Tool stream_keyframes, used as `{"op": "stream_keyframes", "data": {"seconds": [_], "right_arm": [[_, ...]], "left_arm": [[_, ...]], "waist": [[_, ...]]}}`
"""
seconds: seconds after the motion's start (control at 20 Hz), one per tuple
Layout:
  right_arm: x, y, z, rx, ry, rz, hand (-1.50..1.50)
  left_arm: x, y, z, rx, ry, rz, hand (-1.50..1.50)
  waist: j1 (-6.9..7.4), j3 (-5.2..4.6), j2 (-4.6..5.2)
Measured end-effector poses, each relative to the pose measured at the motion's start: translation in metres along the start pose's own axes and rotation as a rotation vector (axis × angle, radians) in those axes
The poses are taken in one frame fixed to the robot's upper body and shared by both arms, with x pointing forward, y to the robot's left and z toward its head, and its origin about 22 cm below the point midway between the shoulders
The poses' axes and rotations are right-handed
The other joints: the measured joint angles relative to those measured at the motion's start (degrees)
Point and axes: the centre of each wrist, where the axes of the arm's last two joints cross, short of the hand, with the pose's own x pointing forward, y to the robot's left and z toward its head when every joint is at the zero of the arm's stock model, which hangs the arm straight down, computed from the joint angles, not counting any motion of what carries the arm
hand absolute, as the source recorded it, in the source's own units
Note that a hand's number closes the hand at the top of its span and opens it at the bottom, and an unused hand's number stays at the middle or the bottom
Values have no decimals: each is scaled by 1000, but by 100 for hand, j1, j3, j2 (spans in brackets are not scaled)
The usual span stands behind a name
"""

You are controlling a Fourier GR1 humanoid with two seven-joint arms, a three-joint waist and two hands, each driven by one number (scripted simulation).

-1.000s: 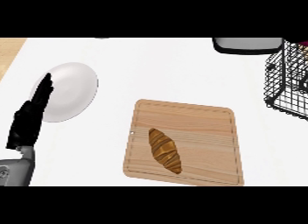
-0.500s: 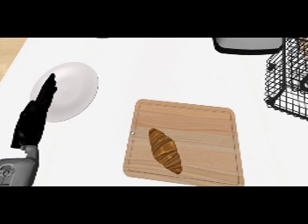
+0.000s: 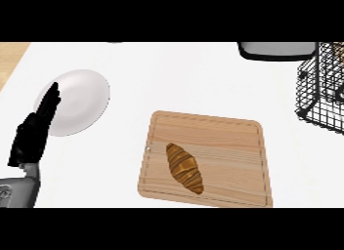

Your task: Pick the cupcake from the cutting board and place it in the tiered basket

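Observation:
A brown, elongated pastry shaped like a croissant [image 3: 184,168] lies on the left half of the wooden cutting board [image 3: 225,141] in the middle of the white counter; no cupcake shows. The black wire tiered basket [image 3: 331,93] stands at the right edge, partly cut off. My left hand [image 3: 35,131] rests at the lower left with straight fingers pointing up, overlapping the white plate's lower edge, well left of the board. My right hand shows nowhere.
A white plate [image 3: 81,100] lies at the left behind my left hand. A dark-rimmed grey container [image 3: 277,49] sits at the top right beside the basket. A wooden strip runs along the counter's far left edge.

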Motion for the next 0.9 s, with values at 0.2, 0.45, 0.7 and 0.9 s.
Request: {"op": "stream_keyframes", "data": {"seconds": [0.2,0.45,0.7,0.9], "right_arm": [[-14,14,-2,89,22,-71,150],[-31,39,3,186,115,-187,-150],[-45,48,4,140,132,-310,-150],[-50,39,1,54,132,-410,-150]], "left_arm": [[1,-4,-1,3,-3,1,0],[3,-3,3,8,-1,0,0],[7,-6,-2,11,-2,-2,0],[-1,-3,-2,10,-2,-1,0]], "waist": [[-9,0,1],[-19,3,-4],[-13,2,-1],[-28,3,-4]]}}
